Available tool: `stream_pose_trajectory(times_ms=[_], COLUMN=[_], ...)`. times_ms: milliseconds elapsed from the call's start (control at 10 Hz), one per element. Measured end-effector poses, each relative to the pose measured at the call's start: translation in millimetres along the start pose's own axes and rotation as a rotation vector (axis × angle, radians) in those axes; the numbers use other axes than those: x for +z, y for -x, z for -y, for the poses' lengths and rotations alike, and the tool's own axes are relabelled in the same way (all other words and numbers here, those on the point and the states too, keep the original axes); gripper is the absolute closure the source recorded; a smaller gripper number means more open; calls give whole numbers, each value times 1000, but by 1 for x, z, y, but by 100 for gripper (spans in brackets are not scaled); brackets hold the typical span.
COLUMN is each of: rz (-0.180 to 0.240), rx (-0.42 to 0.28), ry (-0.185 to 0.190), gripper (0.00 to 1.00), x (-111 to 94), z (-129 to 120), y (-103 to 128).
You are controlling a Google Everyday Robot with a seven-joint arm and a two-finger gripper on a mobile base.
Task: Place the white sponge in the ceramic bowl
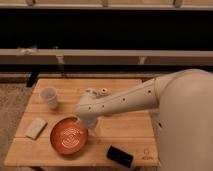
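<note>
The white sponge [35, 127] lies flat on the wooden table [120, 135] near its left edge. The ceramic bowl [68, 135], orange-red with pale rings inside, sits just right of the sponge, apart from it. My white arm reaches in from the right, and its gripper [84, 123] hangs over the bowl's upper right rim. The wrist hides the gripper's tips. Nothing shows in the gripper.
A small translucent cup [49, 97] stands at the table's back left. A black flat device [120, 156] lies near the front edge, right of the bowl. A rail and dark wall run behind the table. My large white body fills the right side.
</note>
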Motion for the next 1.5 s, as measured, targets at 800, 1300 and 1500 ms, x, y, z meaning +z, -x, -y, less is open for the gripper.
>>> stream_pose_trajectory(times_ms=[800, 1300, 1500], rz=[1, -4, -1], rx=[-1, -123, -208], ry=[-1, -1, -8], gripper=[20, 20, 20], x=[0, -11, -14], z=[1, 63, 111], y=[0, 12, 29])
